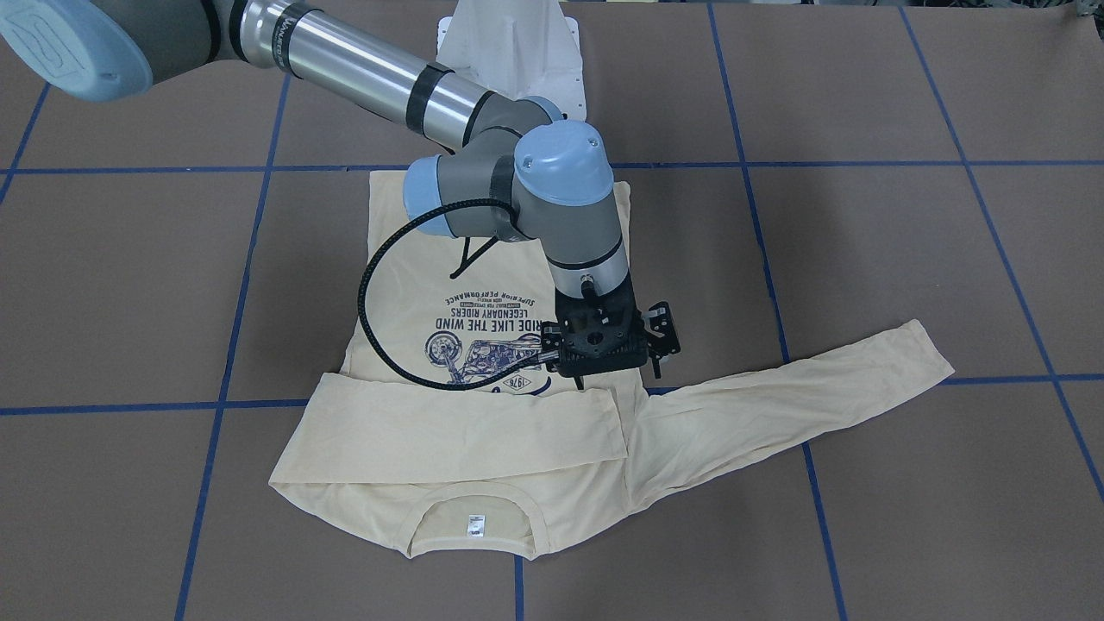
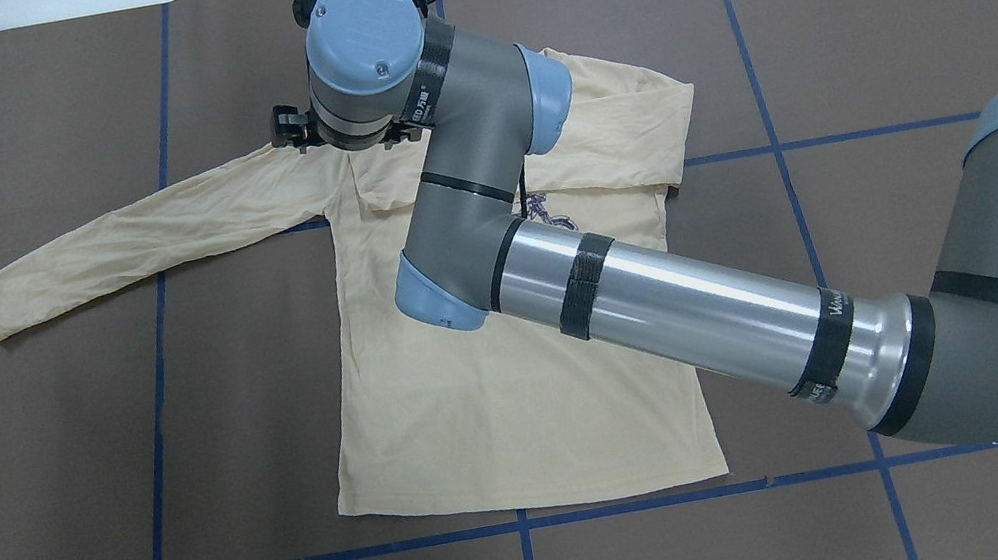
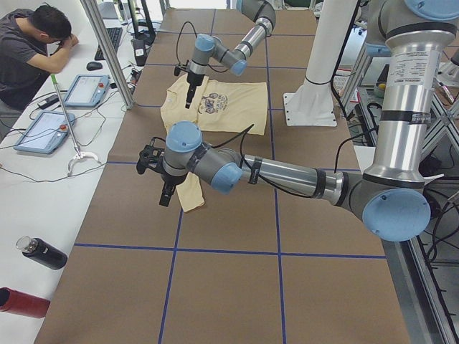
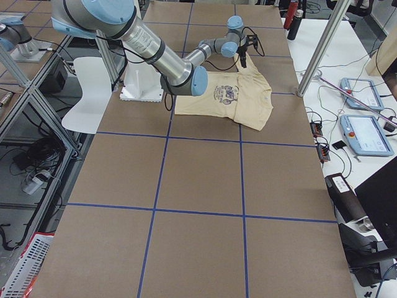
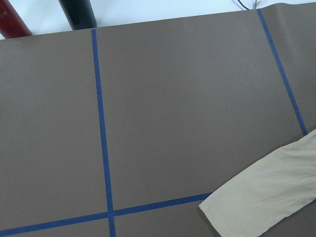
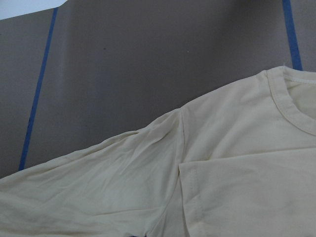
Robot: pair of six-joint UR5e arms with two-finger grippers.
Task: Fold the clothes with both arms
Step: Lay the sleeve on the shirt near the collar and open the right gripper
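Note:
The cream-yellow shirt lies flat, print side up, its neck tag toward the operators' side. One sleeve is folded across the chest over the top of the print. The other sleeve stretches out straight. My right gripper hovers over the shoulder where that sleeve starts, its fingers apart and holding nothing; its wrist view shows that shoulder. My left gripper hangs past the sleeve's cuff. It shows only in the exterior left view, and it is open.
The brown table carries blue tape lines. The white pedestal stands behind the shirt's hem. A black bottle and a red bottle lie at the table's edge near the left arm. An operator and control tablets are alongside.

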